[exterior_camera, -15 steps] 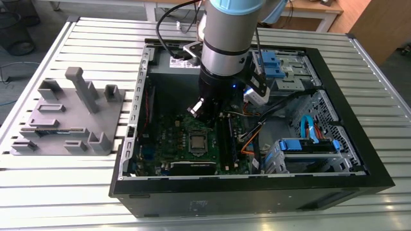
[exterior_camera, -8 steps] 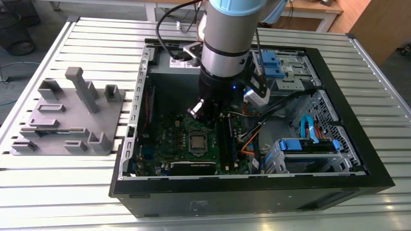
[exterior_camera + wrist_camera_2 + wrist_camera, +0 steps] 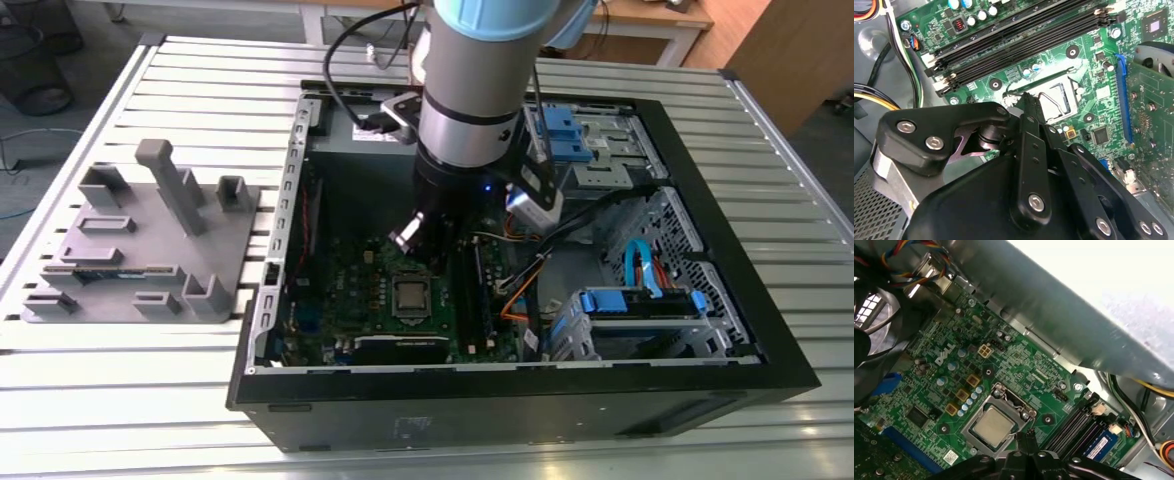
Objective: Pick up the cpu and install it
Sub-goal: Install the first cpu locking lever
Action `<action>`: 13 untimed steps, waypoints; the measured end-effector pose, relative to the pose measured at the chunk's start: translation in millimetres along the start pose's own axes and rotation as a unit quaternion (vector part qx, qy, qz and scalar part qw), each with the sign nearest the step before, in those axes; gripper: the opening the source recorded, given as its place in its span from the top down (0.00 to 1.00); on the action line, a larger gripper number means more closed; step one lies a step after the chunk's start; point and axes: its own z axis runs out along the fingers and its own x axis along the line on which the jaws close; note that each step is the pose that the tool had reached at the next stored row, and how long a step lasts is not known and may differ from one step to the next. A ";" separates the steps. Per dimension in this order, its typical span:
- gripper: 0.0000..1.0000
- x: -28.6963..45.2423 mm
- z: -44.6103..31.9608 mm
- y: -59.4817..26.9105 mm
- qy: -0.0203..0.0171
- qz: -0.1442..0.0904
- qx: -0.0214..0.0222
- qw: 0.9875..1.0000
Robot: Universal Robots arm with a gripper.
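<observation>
The cpu [image 3: 990, 427], a small silvery square, lies flat inside the metal-framed socket [image 3: 1004, 396] of the green board [image 3: 1019, 365]. In the exterior view the cpu [image 3: 410, 295] sits in the middle of the board inside the open computer case [image 3: 747, 330]. My gripper [image 3: 424, 250] hangs just above the board, a little behind the socket. Its black fingers [image 3: 1027, 125] are pressed together with nothing between them, and the fingertips [image 3: 1026, 436] hover right beside the socket's edge.
Long black memory slots [image 3: 1019, 35] run beside the socket. A grey plastic holder [image 3: 134, 240] with a memory stick [image 3: 114, 271] lies on the slatted table at the exterior view's left. Cables [image 3: 534, 270] and blue drive bays [image 3: 647, 300] crowd the case's right side.
</observation>
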 end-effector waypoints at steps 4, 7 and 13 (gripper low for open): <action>0.89 1.6 1.4 -2.1 0.000 0.001 0.000 1.000; 0.89 2.3 3.1 -3.2 0.000 0.001 0.000 1.000; 0.89 3.0 6.5 -3.9 0.000 0.002 0.000 1.000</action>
